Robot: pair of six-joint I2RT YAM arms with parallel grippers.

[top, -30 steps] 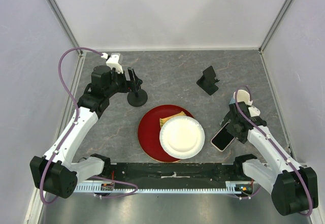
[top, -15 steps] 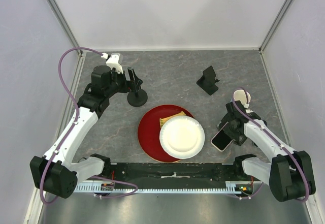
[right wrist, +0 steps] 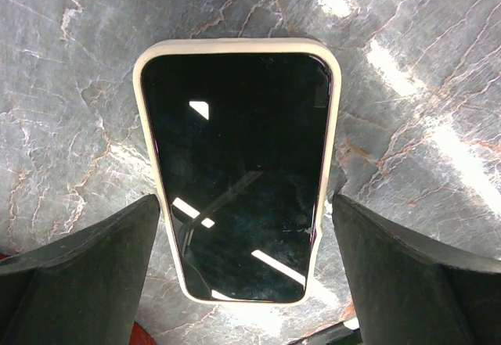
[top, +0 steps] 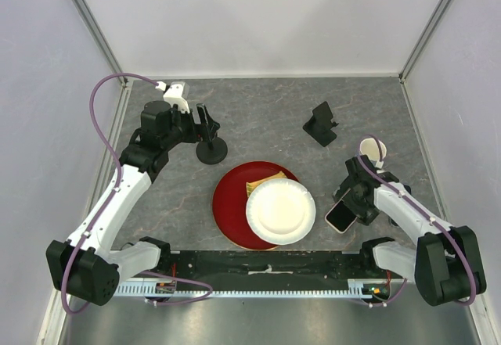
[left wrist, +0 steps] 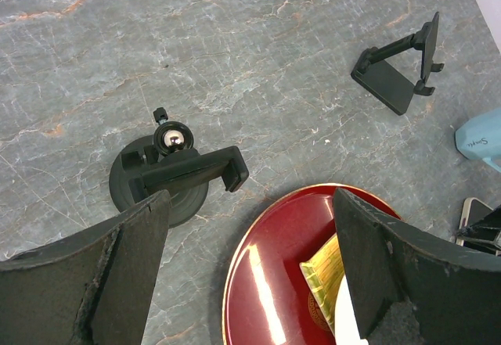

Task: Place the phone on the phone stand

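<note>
The right hand (top: 350,196) is spread, a finger on either side of the phone (right wrist: 239,165), which lies flat, screen up, on the grey counter (top: 266,114) beside a white plate (top: 280,210). Farther back, the left hand (top: 205,122), also spread, hovers over a round-based holder (top: 211,153); the black phone stand (top: 321,123) sits well beyond the phone

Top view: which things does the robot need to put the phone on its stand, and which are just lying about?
Needed: slim black-screened phone with pale rim; small matte black plastic phone stand with tilted back.
Lying about: round red plate; white paper plate; yellow packet; light blue mug; black round-based clamp holder.
</note>
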